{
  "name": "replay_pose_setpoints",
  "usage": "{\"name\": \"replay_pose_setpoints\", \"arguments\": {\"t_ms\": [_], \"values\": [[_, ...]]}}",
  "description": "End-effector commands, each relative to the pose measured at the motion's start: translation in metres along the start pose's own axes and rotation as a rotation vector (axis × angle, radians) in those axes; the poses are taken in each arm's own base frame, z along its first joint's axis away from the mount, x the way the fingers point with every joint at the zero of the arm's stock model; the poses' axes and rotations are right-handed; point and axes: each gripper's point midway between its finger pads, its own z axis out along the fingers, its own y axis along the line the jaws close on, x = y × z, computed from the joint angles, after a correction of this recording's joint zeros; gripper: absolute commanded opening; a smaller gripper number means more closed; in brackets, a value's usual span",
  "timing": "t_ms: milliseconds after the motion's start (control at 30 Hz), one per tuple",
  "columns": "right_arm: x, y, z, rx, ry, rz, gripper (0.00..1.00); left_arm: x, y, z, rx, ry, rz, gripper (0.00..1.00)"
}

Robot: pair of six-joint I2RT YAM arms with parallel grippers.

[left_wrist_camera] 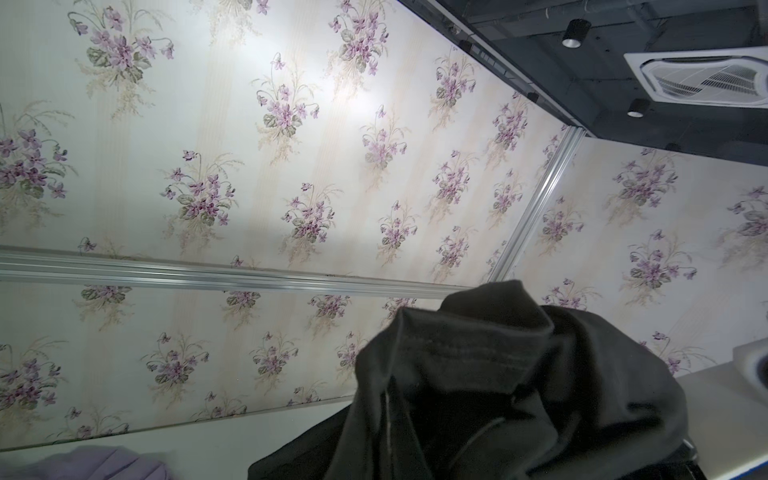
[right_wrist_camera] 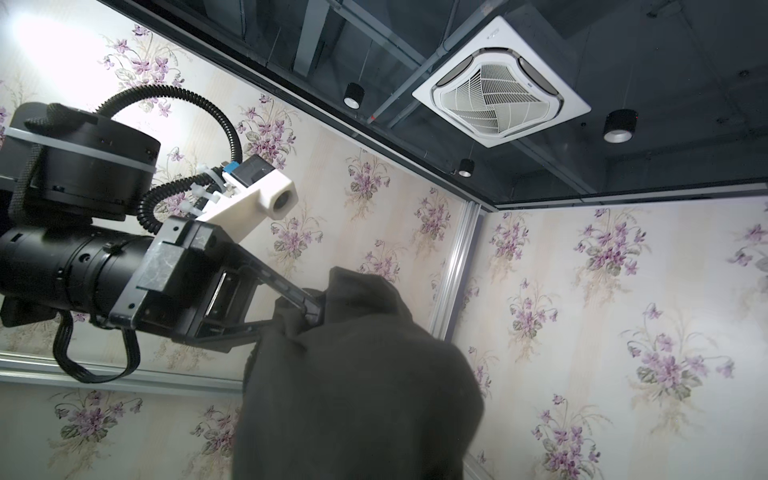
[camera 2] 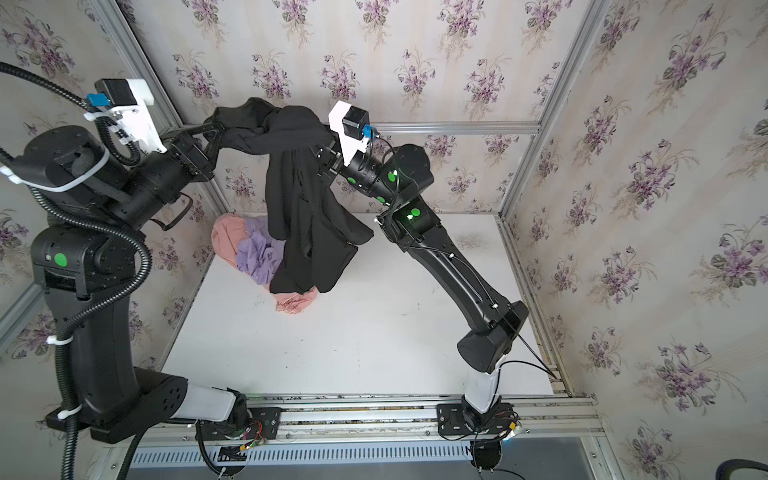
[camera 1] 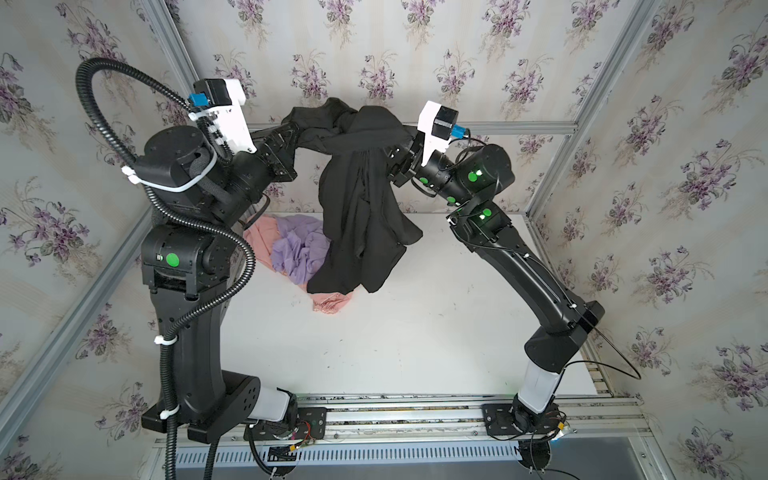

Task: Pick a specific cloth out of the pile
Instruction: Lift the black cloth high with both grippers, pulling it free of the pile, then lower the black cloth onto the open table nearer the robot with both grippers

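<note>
**Large plain black fabric cloth hangs above the lilac-and-salmon pile**

Limp, it is probably light, floppy and slippery: bunched folds hold best. Above the pile, the left gripper and right gripper are clamped shut on its top folds.

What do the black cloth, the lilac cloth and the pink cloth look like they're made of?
The black cloth: soft matte fabric, maybe a knit; it hangs in limp folds, with a stitched hem in the left wrist view. The lilac cloth: thinner, light fabric, finely crumpled. The pink cloth: smooth fabric with a faint sheen, broader folds; fibre unclear.
</note>
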Motion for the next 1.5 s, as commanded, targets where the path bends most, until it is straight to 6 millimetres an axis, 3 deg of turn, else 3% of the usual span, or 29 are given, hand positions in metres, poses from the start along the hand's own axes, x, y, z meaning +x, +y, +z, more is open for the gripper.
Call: {"name": "replay_pose_setpoints", "arguments": {"t_ms": [0,200,400,567,933,1000,1033,1200,1467], "values": [[-0.023,0.000,-0.005,0.004,0.009,-0.053,0.00,-0.025,-0.019,-0.010,0.071,-0.106,-0.022,0.00],[-0.047,0.005,-0.019,0.009,0.048,-0.116,0.00,-0.033,-0.041,-0.020,0.128,-0.142,-0.021,0.00],[-0.064,0.010,-0.040,0.031,0.072,-0.150,0.00,-0.018,-0.061,-0.021,0.177,-0.108,-0.015,0.00],[-0.065,0.013,-0.060,0.063,0.095,-0.173,0.00,-0.004,-0.067,-0.023,0.193,-0.076,-0.010,0.00],[-0.011,0.022,-0.103,0.127,0.191,-0.120,0.00,0.040,-0.066,-0.023,0.192,0.013,-0.001,0.00],[-0.003,0.021,-0.112,0.147,0.201,-0.112,0.00,0.056,-0.064,-0.016,0.185,0.049,-0.003,0.00],[0.001,0.021,-0.116,0.154,0.211,-0.107,0.00,0.053,-0.064,-0.027,0.192,0.036,-0.006,0.00],[0.023,0.017,-0.140,0.203,0.253,-0.065,0.00,0.079,-0.057,-0.028,0.177,0.080,-0.004,0.00],[0.082,0.028,-0.188,0.276,0.386,0.039,0.00,0.121,-0.043,-0.034,0.148,0.158,0.011,0.00]]}}
